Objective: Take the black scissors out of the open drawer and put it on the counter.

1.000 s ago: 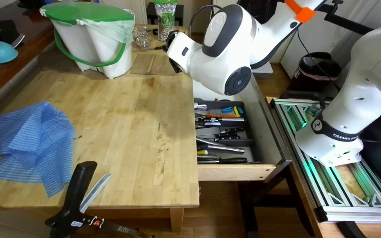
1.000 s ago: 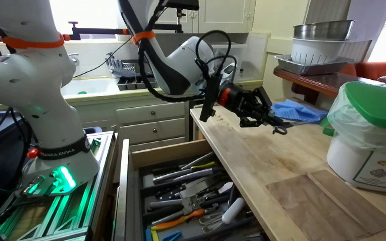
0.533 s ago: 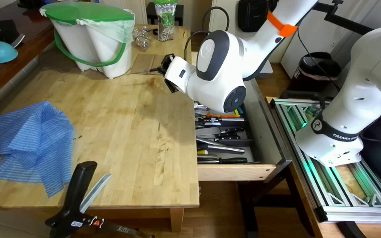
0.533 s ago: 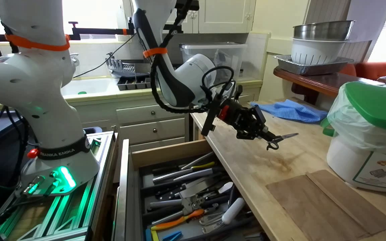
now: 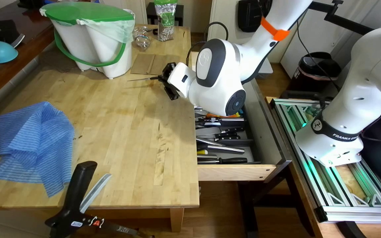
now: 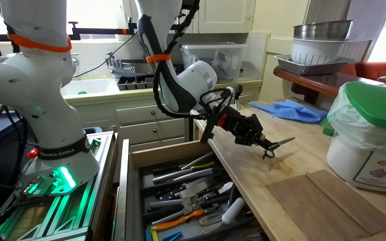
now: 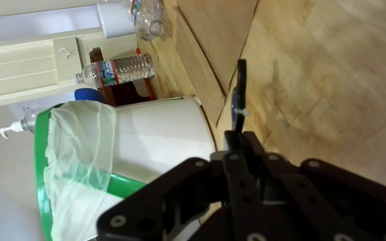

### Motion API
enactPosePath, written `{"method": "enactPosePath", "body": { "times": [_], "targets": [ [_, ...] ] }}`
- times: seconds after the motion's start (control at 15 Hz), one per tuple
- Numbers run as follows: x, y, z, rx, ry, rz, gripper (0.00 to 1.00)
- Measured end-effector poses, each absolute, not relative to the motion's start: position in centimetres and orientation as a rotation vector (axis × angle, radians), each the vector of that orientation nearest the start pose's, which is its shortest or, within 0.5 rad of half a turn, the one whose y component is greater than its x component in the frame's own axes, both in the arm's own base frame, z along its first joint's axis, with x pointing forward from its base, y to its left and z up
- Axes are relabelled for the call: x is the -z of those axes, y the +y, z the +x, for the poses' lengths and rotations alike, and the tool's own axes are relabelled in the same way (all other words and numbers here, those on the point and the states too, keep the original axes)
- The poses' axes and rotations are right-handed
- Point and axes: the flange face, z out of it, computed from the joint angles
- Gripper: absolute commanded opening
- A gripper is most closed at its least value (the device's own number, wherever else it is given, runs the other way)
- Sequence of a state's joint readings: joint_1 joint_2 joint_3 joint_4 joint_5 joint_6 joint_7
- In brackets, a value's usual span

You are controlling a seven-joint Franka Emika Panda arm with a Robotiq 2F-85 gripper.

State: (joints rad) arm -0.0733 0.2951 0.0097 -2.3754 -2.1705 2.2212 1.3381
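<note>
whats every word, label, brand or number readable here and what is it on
"FRANKA EMIKA": black band on the robot's base, pieced together from both exterior views.
Too small or blurred to read: labels on the black-handled tool, green-topped bag, trash can and clear bottles.

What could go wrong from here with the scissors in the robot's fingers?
The fingers pinch the black scissors near one end, so bumping the counter could twist them loose. They're held above the surface, so opening early might drop them. A flat brown sheet lies nearby; they could land partly on it.
</note>
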Motion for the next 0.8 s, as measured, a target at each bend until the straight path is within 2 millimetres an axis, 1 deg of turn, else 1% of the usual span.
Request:
{"method": "enactPosePath", "body": {
  "times": [0.2, 0.27, 0.67, 0.73, 0.8],
  "targets": [
    [-19.08, -5.81, 49.07, -0.657, 0.502, 1.943, 0.03],
    [-18.97, -5.85, 48.96, -0.669, 0.487, 1.966, 0.27],
    [-18.73, -5.94, 48.62, -0.712, 0.425, 2.075, 0.69],
    [-18.95, -5.97, 48.72, -0.722, 0.415, 2.082, 0.76],
    [-19.24, -5.9, 48.81, -0.734, 0.406, 2.093, 0.84]
  ]
}}
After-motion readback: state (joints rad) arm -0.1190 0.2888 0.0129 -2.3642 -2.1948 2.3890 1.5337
